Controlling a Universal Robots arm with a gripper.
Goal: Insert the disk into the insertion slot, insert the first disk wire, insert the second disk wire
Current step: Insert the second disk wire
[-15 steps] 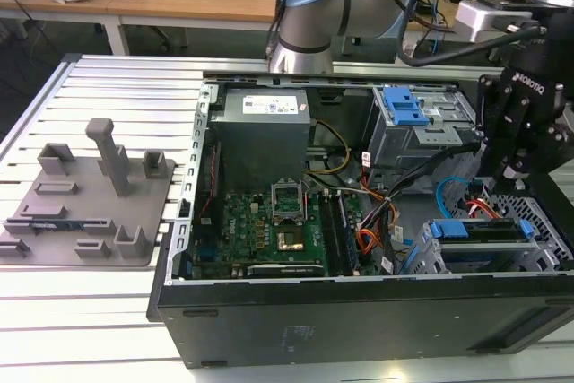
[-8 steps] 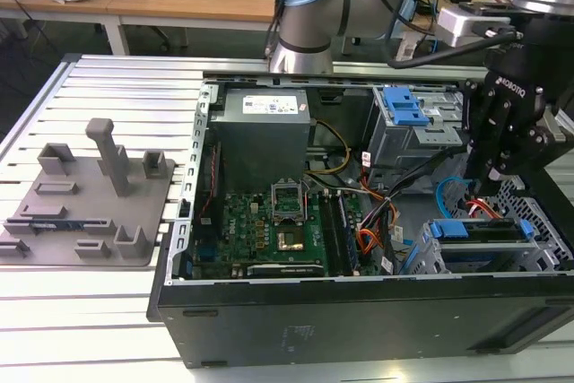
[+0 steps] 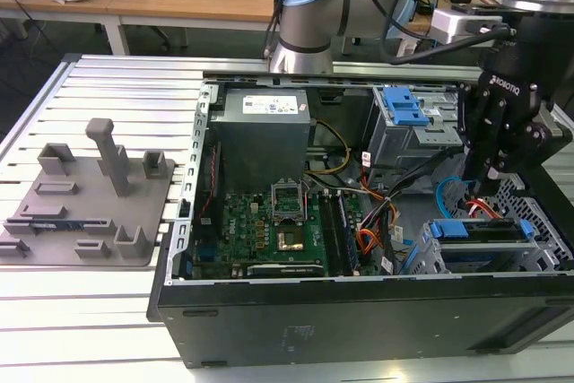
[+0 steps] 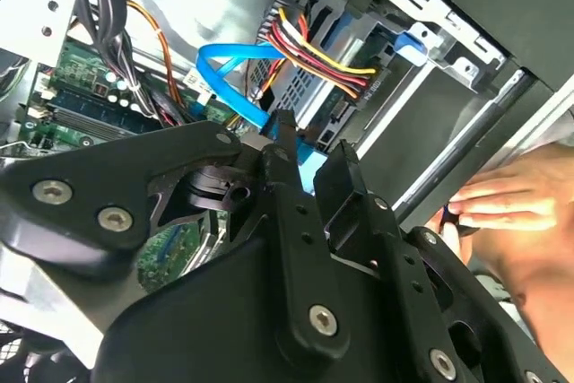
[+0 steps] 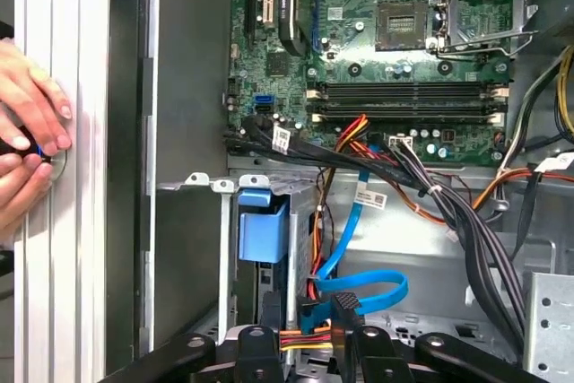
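The disk (image 3: 475, 230), in its blue carrier, sits inside the insertion slot (image 3: 541, 221), a grey perforated bay at the exterior view's right. The first disk wire (image 4: 316, 51), a red, yellow and black bundle, ends in a black plug (image 4: 363, 87) seated at the disk's rear; its wires (image 5: 300, 340) also appear in the first wrist view. The second disk wire (image 4: 220, 65) is a light-blue cable looping (image 5: 372, 288) down to my gripper (image 4: 305, 157). The gripper (image 3: 480, 187) hangs over the disk's rear edge, part open around that cable's plug end (image 5: 316, 313).
The open computer case holds a motherboard (image 3: 269, 221), a power supply (image 3: 262, 127) and a taller cage with a blue clip (image 3: 404, 107). Black cable bundles (image 5: 448, 204) cross beside the bay. A person's hands (image 5: 27, 132) are beside the case. A grey fixture (image 3: 85, 195) lies outside the case.
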